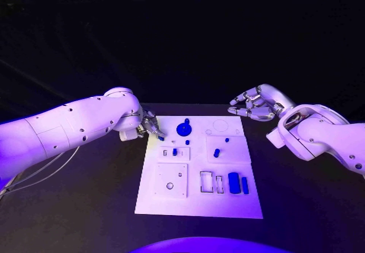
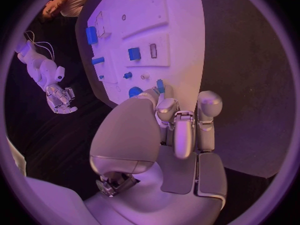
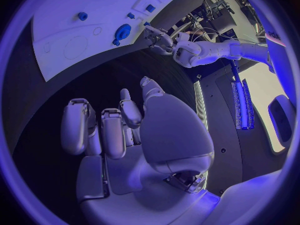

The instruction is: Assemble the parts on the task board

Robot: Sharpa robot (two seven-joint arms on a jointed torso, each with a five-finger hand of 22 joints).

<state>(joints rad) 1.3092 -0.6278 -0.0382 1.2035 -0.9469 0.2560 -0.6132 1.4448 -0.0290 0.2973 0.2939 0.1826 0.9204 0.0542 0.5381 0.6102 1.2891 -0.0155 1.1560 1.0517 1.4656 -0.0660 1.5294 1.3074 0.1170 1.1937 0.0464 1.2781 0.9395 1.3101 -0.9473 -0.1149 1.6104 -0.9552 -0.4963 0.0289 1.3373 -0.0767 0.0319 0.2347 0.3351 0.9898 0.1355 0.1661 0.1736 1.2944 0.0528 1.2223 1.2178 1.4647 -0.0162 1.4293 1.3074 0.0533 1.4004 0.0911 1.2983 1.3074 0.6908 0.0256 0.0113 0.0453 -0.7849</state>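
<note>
The white task board (image 1: 199, 205) lies in the middle of the black table. My left hand (image 1: 148, 126) is at its far left corner, where thumb and a finger pinch a small blue part (image 1: 160, 138), also seen at the fingertips in the left wrist view (image 2: 160, 86). A round blue part (image 1: 183, 128) stands just to the right of it. My right hand (image 1: 255, 105) hovers beyond the board's far right corner, fingers loosely curled, holding nothing. The right wrist view looks past that hand (image 3: 125, 135) to the board (image 3: 69, 30) and the left hand (image 3: 159, 40).
Small blue pegs (image 1: 217, 153) and a blue piece (image 1: 174, 152) stand in the board's middle. A larger blue block (image 1: 233, 183) and a slim blue bar (image 1: 244, 184) lie to the right of the empty near right recesses. Dark table (image 1: 296, 200) surrounds the board.
</note>
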